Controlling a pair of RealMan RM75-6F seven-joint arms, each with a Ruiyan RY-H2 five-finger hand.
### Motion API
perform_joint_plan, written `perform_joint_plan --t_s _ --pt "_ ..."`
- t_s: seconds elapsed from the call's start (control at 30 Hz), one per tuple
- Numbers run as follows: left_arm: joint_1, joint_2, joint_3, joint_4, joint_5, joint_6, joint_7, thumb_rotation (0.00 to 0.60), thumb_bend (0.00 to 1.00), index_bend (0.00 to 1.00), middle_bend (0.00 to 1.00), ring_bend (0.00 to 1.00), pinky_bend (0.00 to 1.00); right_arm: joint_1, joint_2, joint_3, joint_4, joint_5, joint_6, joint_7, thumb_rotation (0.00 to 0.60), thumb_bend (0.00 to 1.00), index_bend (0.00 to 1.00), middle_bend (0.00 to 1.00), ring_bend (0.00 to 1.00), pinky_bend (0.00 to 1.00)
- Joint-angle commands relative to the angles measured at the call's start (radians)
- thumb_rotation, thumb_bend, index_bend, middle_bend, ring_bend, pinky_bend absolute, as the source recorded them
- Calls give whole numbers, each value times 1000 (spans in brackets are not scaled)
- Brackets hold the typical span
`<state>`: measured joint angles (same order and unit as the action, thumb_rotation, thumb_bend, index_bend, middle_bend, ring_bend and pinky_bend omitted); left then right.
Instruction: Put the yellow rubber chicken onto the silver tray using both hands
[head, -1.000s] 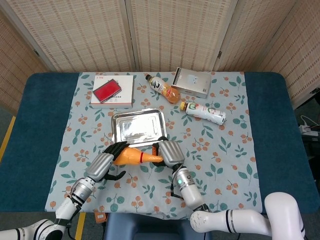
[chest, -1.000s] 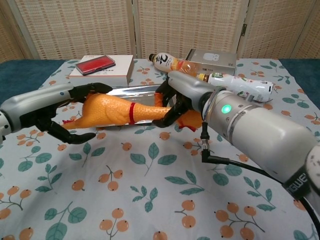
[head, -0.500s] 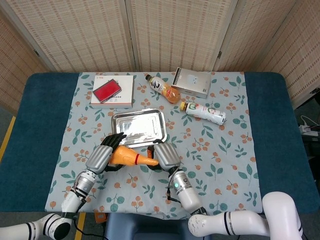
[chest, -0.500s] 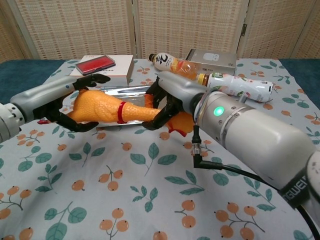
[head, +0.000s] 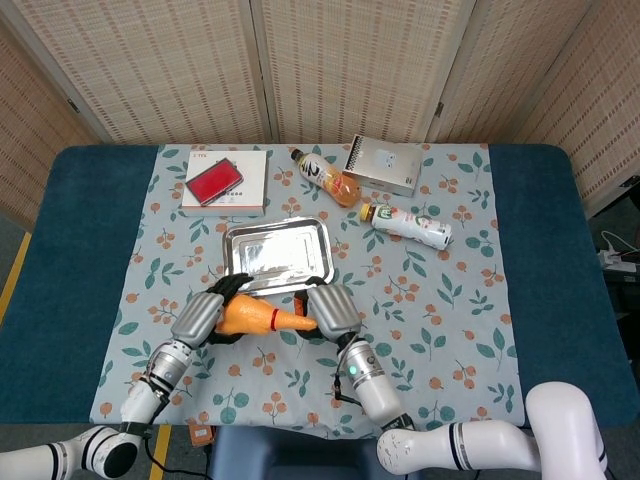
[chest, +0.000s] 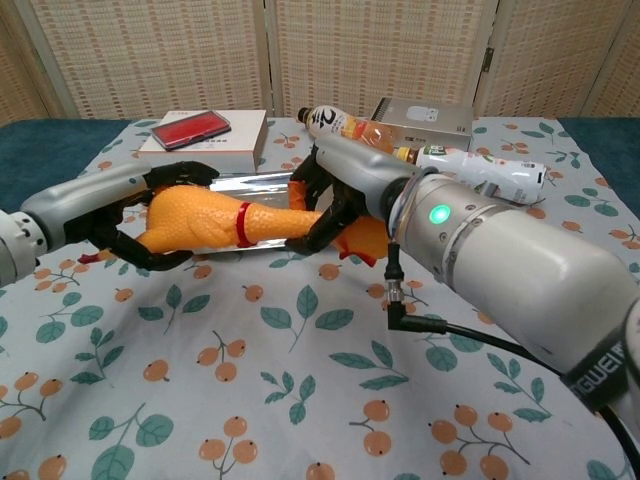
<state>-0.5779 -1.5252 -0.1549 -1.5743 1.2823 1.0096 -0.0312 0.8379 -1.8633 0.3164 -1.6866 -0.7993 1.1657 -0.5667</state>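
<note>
Holding the rubber chicken (chest: 215, 220) between the fingers of left hand (chest: 135, 215) and right hand (chest: 335, 195), raised just short of the tray (head: 278, 250); risking a drop if either hand's fingers loosen unevenly

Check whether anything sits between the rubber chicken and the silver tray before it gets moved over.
Nothing visible does. The rubber chicken is held between the left hand and right hand, just in front of the silver tray, whose surface looks bare. The bottles and boxes lie behind and beside the tray.
</note>
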Motion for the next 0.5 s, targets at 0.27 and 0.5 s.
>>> perform_joint_plan --t_s 0.27,0.5 --pt "19 -61 -9 23 -5 90 50 600 782 886 783 854 999 -3 13 -5 -9 9 1 -2 600 291 905 573 618 859" --pt "27 -92 -2 35 30 136 64 600 821 907 864 979 1000 -5 22 -12 -21 20 2 -6 600 291 904 573 618 859"
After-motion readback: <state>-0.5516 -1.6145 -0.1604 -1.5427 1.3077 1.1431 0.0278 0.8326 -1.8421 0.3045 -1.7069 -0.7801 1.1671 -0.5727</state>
